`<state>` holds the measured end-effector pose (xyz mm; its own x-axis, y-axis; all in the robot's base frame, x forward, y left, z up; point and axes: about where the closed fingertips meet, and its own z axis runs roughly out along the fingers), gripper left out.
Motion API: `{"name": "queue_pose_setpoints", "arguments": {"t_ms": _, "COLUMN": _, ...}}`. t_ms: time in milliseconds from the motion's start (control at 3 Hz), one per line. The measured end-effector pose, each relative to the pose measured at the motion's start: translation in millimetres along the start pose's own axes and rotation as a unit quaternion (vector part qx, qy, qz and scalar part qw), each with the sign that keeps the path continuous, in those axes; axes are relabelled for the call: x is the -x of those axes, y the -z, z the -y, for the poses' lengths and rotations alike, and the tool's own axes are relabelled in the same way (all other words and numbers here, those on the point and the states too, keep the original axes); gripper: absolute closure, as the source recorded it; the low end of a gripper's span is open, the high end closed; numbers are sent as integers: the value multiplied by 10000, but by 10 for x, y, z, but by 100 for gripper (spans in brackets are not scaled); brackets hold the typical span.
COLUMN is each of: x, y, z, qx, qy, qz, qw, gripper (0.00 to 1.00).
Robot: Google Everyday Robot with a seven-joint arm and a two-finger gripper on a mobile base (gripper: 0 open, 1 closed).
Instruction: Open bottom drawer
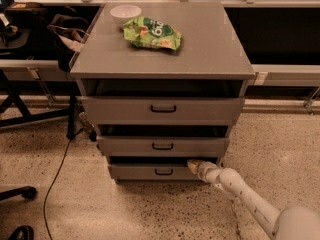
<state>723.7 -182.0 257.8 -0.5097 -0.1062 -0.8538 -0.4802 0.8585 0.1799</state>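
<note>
The end effector (194, 164) is at the bottom drawer (145, 173), upper right.

Item: bottom drawer (135, 172). You have a grey, flat front, the shortest and narrowest of the three, at the lowest tier of the cabinet (200, 49), just above the floor. A small black loop handle (163, 172) sits at the centre of the front, level. A dark gap shows along the front's top edge. The gripper (194, 164) is at the right end of that top edge.

three drawers (163, 110) (162, 146) (150, 172), one gripper (194, 164) at bottom drawer (150, 172)
</note>
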Motion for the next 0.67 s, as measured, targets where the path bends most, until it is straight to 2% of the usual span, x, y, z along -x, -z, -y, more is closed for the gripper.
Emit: {"name": "queue_pose_setpoints", "arguments": {"t_ms": 667, "x": 13, "y": -172, "z": 177, "qx": -334, "qy": -183, "qz": 232, "qw": 9990, "gripper": 100}}
